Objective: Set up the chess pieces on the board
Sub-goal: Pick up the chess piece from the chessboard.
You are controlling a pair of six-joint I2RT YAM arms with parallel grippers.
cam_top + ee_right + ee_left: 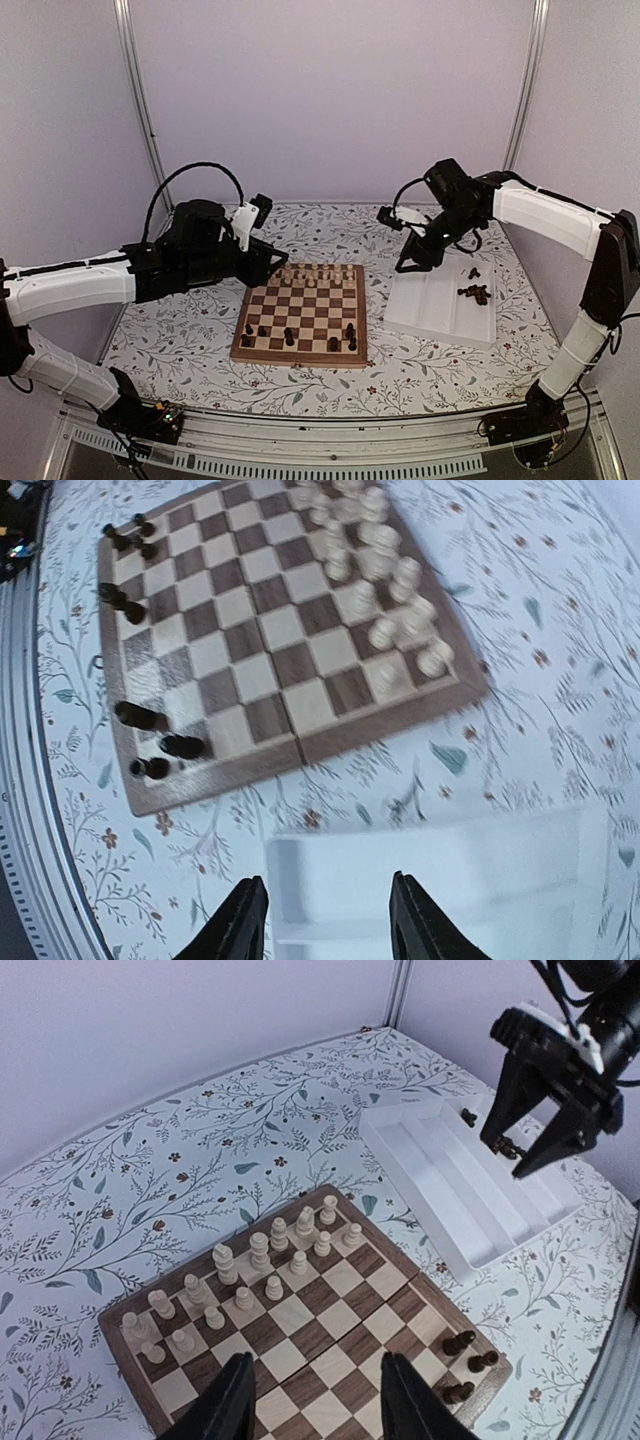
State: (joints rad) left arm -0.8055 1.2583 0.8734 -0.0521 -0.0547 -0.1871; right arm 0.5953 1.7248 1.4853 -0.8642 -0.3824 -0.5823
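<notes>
– Dark brown, nearly black wooden chessmen [288, 336]: where are they, and how many are placed?

– Several stand on the square wooden chessboard with dark and tan squares [300, 305], at centre frame in the overhead view. They are scattered along its two lower rows with gaps between them. I judge that about half of that side is set. More lie in a loose heap [475, 293] inside the white ridged rectangular tray [430, 312], just right of the board, with one lying apart above the heap.

– And the rest of the board?

– Pale cream wooden chessmen [312, 276] fill the two upper rows, and that side looks complete. As I read it, what is left is carrying the dark men from tray to board and ordering them in their rows.

– What about the arms?

– The left gripper [275, 262] hangs near the board's upper left corner, fingers apart and holding nothing. The right gripper [413, 265] hangs over the tray's upper left corner, fingers also spread and empty.

– Does one view show what another misses?

– Yes. The left wrist view, looking across the board, shows the right gripper's two prongs parted above the tray. In the overhead view that gap is too small to read. The right wrist view shows the dark men on the board largest, though I cannot tell whether all stand upright. It blurs the tray and leaves the heap out of frame. Only the overhead view shows both arms, the board and the heap together.
</notes>
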